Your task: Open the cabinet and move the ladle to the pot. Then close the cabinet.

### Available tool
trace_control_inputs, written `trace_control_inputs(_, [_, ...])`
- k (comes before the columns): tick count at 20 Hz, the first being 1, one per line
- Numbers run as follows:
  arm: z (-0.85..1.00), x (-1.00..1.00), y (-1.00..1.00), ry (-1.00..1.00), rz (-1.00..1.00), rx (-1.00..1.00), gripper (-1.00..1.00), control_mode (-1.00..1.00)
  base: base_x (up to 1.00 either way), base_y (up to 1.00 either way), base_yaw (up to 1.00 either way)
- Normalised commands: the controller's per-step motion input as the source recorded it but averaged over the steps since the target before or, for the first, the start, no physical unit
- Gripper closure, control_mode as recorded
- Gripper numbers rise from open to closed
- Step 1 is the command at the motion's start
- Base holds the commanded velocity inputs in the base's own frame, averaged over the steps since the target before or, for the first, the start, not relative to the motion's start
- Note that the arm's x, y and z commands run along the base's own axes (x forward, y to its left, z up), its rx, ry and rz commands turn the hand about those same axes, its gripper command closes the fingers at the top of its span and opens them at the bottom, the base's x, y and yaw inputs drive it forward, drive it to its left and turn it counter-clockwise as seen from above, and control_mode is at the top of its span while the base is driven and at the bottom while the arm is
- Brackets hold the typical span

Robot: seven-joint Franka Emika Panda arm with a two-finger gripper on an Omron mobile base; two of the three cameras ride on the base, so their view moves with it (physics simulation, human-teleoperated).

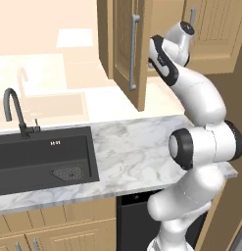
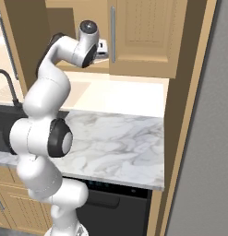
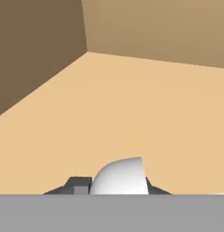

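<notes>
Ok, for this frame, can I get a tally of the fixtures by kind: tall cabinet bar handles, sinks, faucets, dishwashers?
Tall cabinet bar handles: 2
Black sink: 1
Black faucet: 1
Black dishwasher: 1
Total: 5

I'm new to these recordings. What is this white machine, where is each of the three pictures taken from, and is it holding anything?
All three pictures are computer-rendered. The white machine is a robot arm on a base that can drive, standing at a marble counter with a black sink and tap. Two pictures come from cameras on the base, looking forward from the arm's left and right. The third comes from a camera on the hand. The light-wood wall cabinet has one door swung open, and the arm reaches up into it. In the hand view a pale rounded thing sits between the dark jaws' tips above the bare cabinet floor. I cannot tell what it is, nor whether the jaws grip it.
</notes>
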Motion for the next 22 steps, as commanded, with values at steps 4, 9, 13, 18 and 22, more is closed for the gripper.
trace_control_inputs(4, [0.00,-0.76,0.00,-0.04,0.17,0.00,1.00,-1.00,0.00,0.00,0.00])
trace_control_inputs(9, [0.00,-0.43,0.04,-0.03,0.24,0.00,1.00,-1.00,0.00,0.00,0.00])
trace_control_inputs(13, [0.00,-0.06,0.18,-0.01,0.33,0.00,1.00,-1.00,0.00,0.00,0.00])
trace_control_inputs(18, [0.00,-0.17,0.28,-0.01,0.39,-0.03,1.00,-1.00,0.00,0.00,0.00])
trace_control_inputs(22, [0.01,-0.83,0.09,-0.07,0.29,-0.11,1.00,-1.00,0.00,0.00,0.00])
